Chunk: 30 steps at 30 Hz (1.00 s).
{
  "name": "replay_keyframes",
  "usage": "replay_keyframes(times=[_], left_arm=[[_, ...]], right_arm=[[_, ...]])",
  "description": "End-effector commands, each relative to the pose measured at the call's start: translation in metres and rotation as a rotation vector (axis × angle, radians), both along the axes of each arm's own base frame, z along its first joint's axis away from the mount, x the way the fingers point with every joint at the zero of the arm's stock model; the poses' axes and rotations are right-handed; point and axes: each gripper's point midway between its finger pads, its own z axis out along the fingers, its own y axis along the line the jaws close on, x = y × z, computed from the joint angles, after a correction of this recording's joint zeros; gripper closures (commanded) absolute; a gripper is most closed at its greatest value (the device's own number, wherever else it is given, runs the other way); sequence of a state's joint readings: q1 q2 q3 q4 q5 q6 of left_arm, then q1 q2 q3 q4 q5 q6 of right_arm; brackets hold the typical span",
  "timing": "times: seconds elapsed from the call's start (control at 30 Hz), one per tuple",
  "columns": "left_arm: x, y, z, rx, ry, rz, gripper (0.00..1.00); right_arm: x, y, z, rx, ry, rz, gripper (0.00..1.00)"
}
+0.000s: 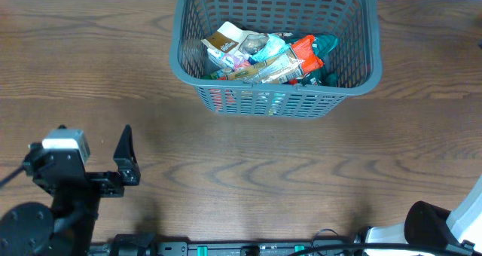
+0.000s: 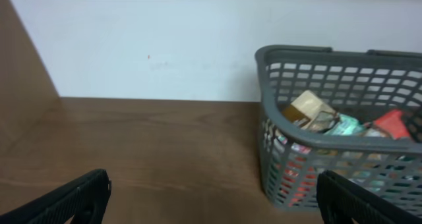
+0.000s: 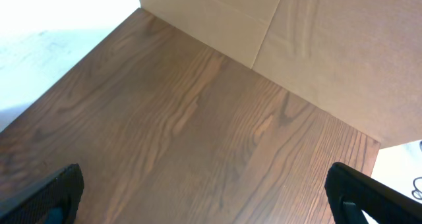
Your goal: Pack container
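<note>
Overhead, the container (image 1: pixel 275 102) of snack packets (image 1: pixel 263 56) is shown at the far bench (image 1: pixel 248 173) edge; the right wrist view is given mostly to wood. The left gripper (image 2: pixel 212 181) and right gripper (image 3: pixel 203 174) are held high, jaws released.

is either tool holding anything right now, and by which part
Nothing is held: the left tool and right tool are open and empty; the packets lie in the basket.

The left arm (image 1: pixel 71 187) is matte black with a pale grey camera block (image 1: pixel 66 143); the right arm (image 1: pixel 471 211) wears a white shell. The left pincer (image 2: pixel 211 207) and right pincer (image 3: pixel 211 201) have dull black fingers (image 2: pixel 69 199).
</note>
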State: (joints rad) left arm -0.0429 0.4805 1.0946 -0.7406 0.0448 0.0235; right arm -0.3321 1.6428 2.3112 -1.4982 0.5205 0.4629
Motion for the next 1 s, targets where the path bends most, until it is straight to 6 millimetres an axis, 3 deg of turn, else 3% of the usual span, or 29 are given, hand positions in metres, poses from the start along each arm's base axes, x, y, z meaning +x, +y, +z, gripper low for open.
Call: replay_keyframes(times=[0.0, 0.5, 0.97], left_arm=[[-0.001, 0.007, -0.015, -0.032, -0.015, 0.047, 0.02], [0.03, 0.01, -0.086, -0.057, -0.128, 0.061, 0.01], [0.03, 0.009, -0.128, -0.084, -0.113, 0.062, 0.01]], right_arm=[[-0.003, -0.002, 0.004, -0.016, -0.002, -0.007, 0.01], [-0.003, -0.002, 0.004, -0.016, -0.002, -0.007, 0.01], [-0.003, -0.002, 0.004, -0.016, -0.002, -0.007, 0.01]])
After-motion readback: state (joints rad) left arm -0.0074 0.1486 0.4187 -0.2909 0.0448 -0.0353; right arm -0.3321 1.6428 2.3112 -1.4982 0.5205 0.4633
